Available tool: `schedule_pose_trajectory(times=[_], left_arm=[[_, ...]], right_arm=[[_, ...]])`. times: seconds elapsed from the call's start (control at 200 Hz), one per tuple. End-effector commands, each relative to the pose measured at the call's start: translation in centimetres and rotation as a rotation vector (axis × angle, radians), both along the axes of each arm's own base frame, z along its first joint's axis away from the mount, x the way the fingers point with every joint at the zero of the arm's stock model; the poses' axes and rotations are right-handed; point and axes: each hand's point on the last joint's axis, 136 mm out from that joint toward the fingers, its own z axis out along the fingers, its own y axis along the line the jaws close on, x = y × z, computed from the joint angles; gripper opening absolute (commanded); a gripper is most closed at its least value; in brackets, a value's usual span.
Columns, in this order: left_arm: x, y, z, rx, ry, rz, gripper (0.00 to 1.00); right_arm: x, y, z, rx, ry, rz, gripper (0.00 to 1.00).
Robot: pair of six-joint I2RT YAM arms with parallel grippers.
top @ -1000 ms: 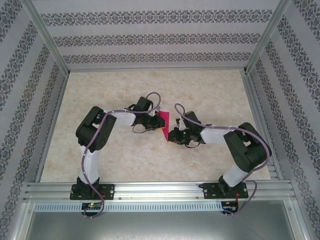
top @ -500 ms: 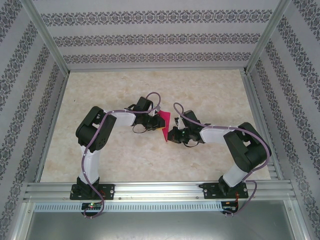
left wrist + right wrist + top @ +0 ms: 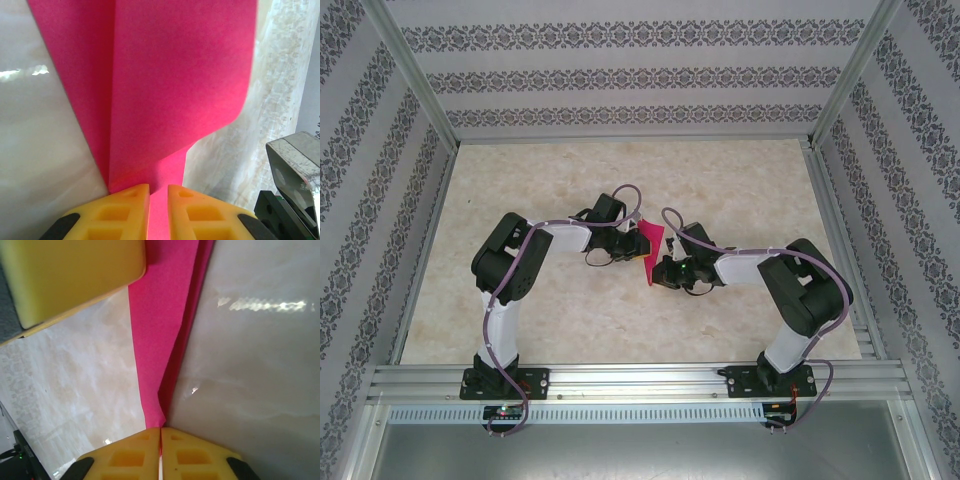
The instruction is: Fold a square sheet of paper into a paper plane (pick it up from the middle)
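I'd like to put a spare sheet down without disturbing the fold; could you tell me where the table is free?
Free: the far strip of table along the back wall, the near patch between the arm bases, and the margins outside each elbow. Crowded: the centre, where left gripper and right gripper pinch the pink paper.

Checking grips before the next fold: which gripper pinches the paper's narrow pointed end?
The right gripper: the pink paper tapers to a point between its nearly touching fingers. The left gripper clamps a strip under the wide, fanned part.
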Motion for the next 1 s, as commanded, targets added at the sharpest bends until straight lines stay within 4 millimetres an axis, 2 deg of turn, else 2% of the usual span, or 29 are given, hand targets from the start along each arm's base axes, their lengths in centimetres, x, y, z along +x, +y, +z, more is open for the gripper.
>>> schedule_pose_trajectory(times=[0.0,0.1,0.165,0.39,0.609,0.994], left_arm=[[-2.8,2.6,-5.4,0.173,0.117,0.021,0.19],[-2.8,2.7,-5.4,0.172,0.117,0.021,0.19],[-2.7,2.6,-5.4,0.171,0.116,0.019,0.19],[-2.7,2.7,-5.4,0.173,0.115,0.021,0.18],[-2.8,2.6,-5.4,0.173,0.116,0.018,0.18],[-2.9,2.8,-5.6,0.177,0.12,0.022,0.18]], right_arm=[[1.0,0.2,2.7,0.032,-0.084,-0.015,0.15],[1.5,-1.2,3.8,0.019,-0.133,-0.055,0.18],[1.7,-1.5,4.2,0.019,-0.151,-0.062,0.18],[3.0,0.6,4.9,0.129,-0.175,-0.065,0.16],[4.0,1.5,3.2,0.156,-0.157,-0.078,0.13],[2.4,2.7,-0.2,0.138,-0.068,-0.017,0.13]])
